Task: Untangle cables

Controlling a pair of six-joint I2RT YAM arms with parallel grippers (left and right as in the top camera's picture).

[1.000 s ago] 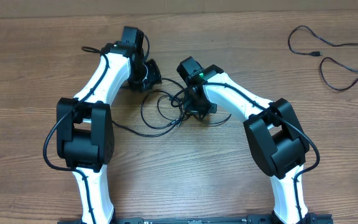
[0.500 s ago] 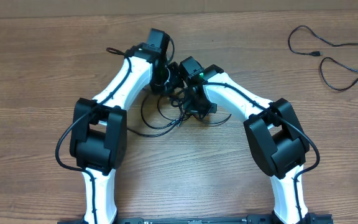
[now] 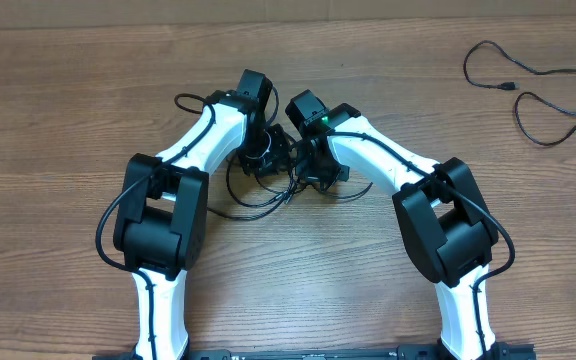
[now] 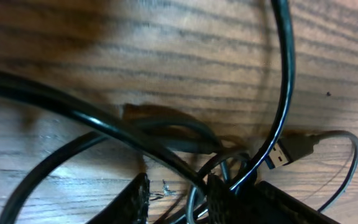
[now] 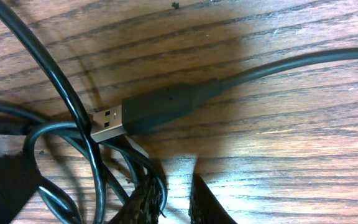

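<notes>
We see a matt, grained wooden desk (image 3: 58, 110), cables (image 4: 286, 68) sheathed in smooth, glossy black plastic, and a plug (image 5: 160, 107) with matt black housing and shiny metal tip.

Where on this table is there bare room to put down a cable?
Bare wood at the left of the table, and in the far strip between the tangled cables and the loose cable at far right. The middle is crowded.

Mid-brown wood-grain table (image 3: 58, 110), dark grain lines running horiz
</notes>
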